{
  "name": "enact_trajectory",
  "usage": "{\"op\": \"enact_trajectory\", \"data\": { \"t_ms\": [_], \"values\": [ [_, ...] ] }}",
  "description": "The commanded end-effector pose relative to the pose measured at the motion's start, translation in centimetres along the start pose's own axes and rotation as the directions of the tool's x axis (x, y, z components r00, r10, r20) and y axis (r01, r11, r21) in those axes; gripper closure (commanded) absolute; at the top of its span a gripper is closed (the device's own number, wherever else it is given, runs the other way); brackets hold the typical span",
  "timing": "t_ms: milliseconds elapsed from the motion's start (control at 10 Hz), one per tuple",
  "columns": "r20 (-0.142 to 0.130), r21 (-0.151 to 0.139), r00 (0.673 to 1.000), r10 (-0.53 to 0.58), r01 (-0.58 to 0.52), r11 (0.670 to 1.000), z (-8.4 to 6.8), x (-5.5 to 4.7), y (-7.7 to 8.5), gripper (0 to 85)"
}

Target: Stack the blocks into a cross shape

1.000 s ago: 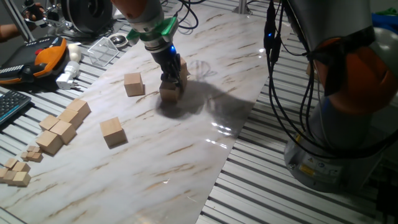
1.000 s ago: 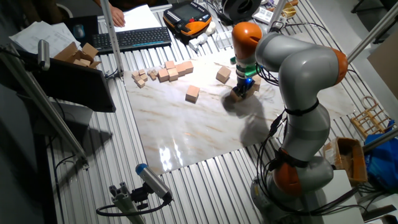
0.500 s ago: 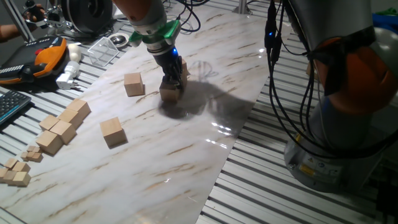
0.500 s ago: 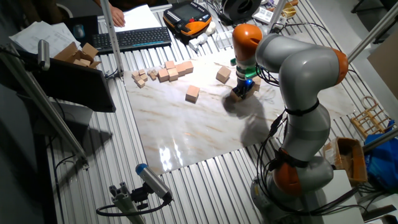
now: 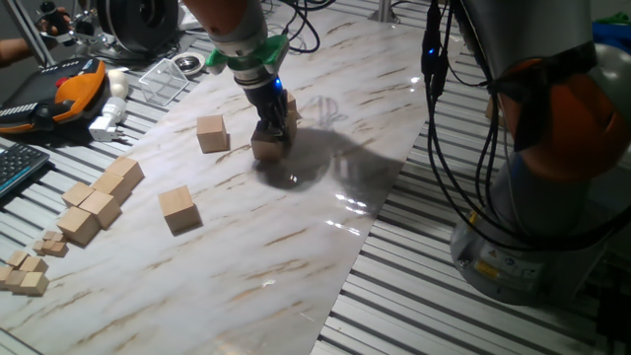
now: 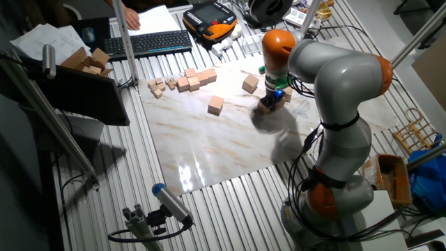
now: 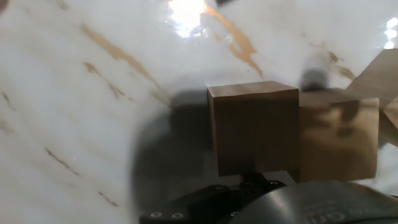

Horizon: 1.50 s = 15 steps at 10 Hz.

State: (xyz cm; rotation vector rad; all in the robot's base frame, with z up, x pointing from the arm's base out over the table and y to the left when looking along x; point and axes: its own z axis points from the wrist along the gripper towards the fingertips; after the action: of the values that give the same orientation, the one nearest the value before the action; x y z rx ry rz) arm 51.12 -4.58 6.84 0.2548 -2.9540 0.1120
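Hand view: a wooden block (image 7: 253, 127) sits right below the camera on the white marble-pattern board (image 7: 93, 93), second block (image 7: 339, 143) touching its right side, a third block's corner (image 7: 379, 74) behind that. Fingers visible at the bottom edge. One fixed view: gripper (image 5: 269, 138) is down on the block (image 5: 266, 148) at the board; looks pinched on it, but the jaws are too dark and small to tell. Another block (image 5: 290, 110) just behind the gripper. Two loose blocks well apart: one (image 5: 212, 133) to the left, one (image 5: 179, 209) nearer the board's left edge. Joined cube row (image 5: 102, 197) and tiny cubelets (image 5: 24, 276) lie on the board near its left edge. The other fixed view: gripper (image 6: 270, 104) low at the block cluster.
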Motion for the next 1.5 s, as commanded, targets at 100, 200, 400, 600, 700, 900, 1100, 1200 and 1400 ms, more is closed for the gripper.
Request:
{"op": "enact_trajectory", "data": {
  "t_ms": [100,200,400,600,700,900,1100,1200,1400],
  "values": [
    [0.006,-0.002,1.000,-0.001,0.001,1.000,-0.1,-0.6,0.0,85.0],
    [0.005,0.001,1.000,-0.002,0.002,1.000,-0.3,-1.1,0.0,85.0],
    [0.016,0.000,1.000,-0.007,0.007,1.000,-0.3,-2.3,-0.1,85.0],
    [0.017,0.014,1.000,-0.008,0.008,1.000,-0.5,-3.1,0.2,85.0],
    [0.014,0.020,1.000,-0.010,0.010,1.000,-0.6,-3.3,0.1,85.0],
    [0.012,0.024,1.000,-0.017,0.017,1.000,-0.5,-3.3,0.0,85.0],
    [0.007,0.024,1.000,-0.021,0.021,0.999,-0.2,-2.4,-0.2,85.0],
    [0.004,0.024,1.000,-0.018,0.018,1.000,-0.1,-1.7,-0.2,85.0],
    [-0.019,0.021,0.999,-0.029,0.030,0.999,-0.6,-0.4,-0.7,85.0]
  ]
}}
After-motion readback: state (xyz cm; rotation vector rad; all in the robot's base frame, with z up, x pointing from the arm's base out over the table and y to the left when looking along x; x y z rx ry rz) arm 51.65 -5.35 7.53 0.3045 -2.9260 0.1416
